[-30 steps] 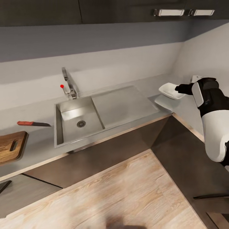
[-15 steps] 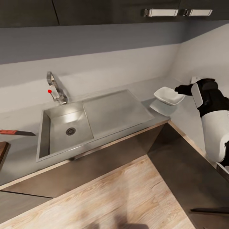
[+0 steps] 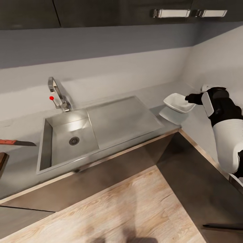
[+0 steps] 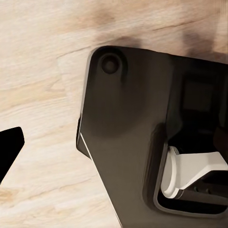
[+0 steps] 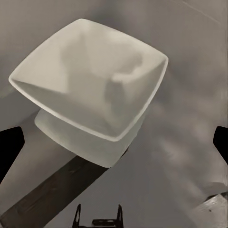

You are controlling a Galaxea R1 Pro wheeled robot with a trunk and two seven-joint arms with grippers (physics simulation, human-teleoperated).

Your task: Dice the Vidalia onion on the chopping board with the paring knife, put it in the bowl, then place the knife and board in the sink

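The bowl rests on the countertop near the corner, its reflection on the glossy surface under it, with the right gripper at its far rim. In the right wrist view the bowl sits between the two dark finger tips at the frame's edges, so the jaws look spread wide, and the bowl is on the surface; whether it is truly pinched, I cannot tell. Nothing lies inside it. Left of it, the sink shows a bare basin and no onion. Further left the knife lies on the counter, and just a sliver of the board shows at the frame's edge. The left gripper points at the wooden floor, with one dark finger showing, so I can't call its opening. Risks: with so unsure a hold the bowl could tip or drop and skid on that slick top, or clip the sink's edge if carried low. Count: one bowl, one sink, one knife, one board.
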